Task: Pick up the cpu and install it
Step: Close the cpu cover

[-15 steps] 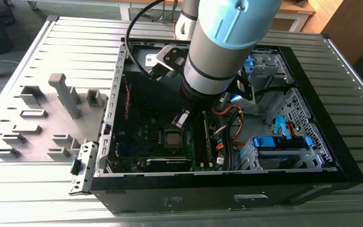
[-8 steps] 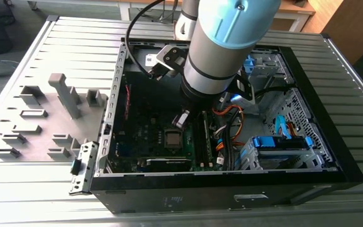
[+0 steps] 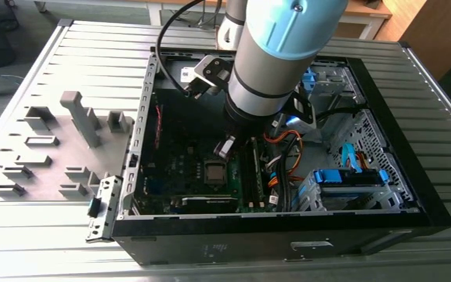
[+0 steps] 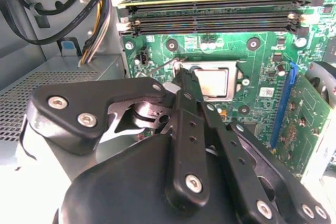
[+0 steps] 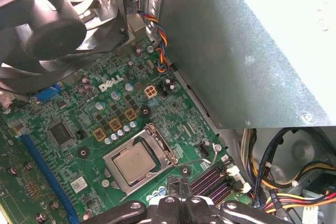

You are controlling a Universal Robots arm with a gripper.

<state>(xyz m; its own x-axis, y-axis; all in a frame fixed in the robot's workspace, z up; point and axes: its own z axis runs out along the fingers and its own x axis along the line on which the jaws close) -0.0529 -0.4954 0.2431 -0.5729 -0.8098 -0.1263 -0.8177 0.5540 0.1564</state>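
1. surface: a ribbed grey metal table (image 3: 37,205) carries the whole setup; a wooden bench runs behind it at the top of the exterior view.
2. computer case (image 3: 413,194): a black open tower lies on its side on the table, interior facing up. blue drive brackets and orange cables sit in its half toward the exterior view's right.
3. arm (image 3: 276,59): a grey and light-blue robot arm reaches down into the case, over the board.
4. power-supply box (image 5: 247,51): a large grey metal box stands beside the board in the first wrist view, with a bundle of coloured wires below it.
5. fixtures (image 3: 80,117): grey blocky plastic fixtures stand on the table outside the case, toward the exterior view's left.
6. motherboard (image 5: 63,161): a green board lies flat on the case floor. a case fan (image 5: 47,30) sits at one edge, and black memory slots (image 4: 210,19) run along another.
7. gripper (image 4: 181,74): the black fingers appear drawn together to a narrow tip with nothing between them. the tip is just at the edge of the socket frame; contact cannot be judged.
8. cpu (image 5: 134,163): the small tan-grey square chip lies flat in the socket at the middle of the board, with the metal socket frame (image 5: 163,142) around it. it shows in both wrist views (image 4: 215,80), just beyond the gripper tip.
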